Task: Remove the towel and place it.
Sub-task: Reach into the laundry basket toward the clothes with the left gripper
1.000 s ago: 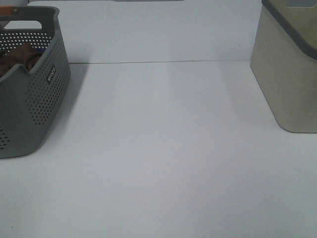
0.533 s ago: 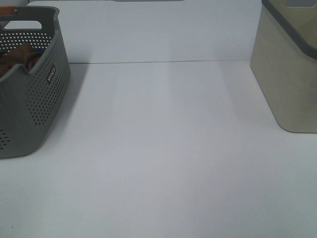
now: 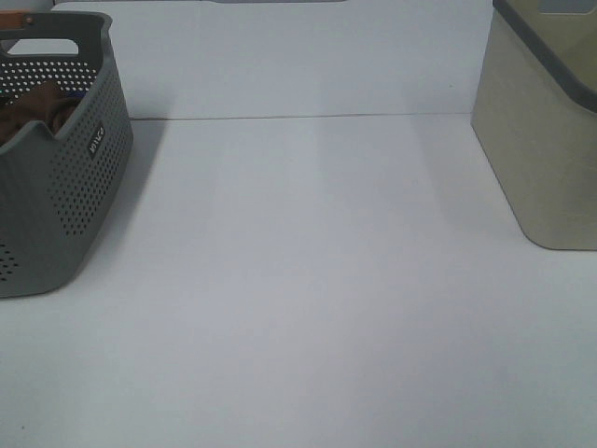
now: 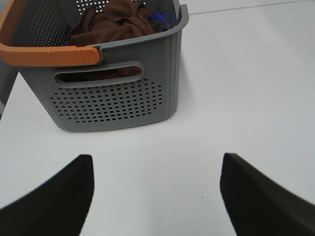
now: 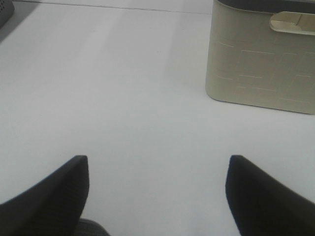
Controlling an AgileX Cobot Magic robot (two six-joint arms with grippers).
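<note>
The dark reddish-brown towel (image 4: 110, 24) lies bunched inside the grey perforated basket (image 4: 113, 98), on top of a blue cloth (image 4: 160, 18). In the exterior high view the basket (image 3: 65, 196) stands at the left edge with a bit of the towel (image 3: 37, 107) showing over its rim. My left gripper (image 4: 155, 189) is open and empty, in front of the basket and apart from it. My right gripper (image 5: 157, 191) is open and empty above bare table. Neither gripper shows in the exterior high view.
A beige bin (image 3: 546, 131) with a dark rim stands at the right, and it also shows in the right wrist view (image 5: 263, 56). The basket has an orange handle (image 4: 47, 54). The white table (image 3: 308, 280) spans between basket and bin.
</note>
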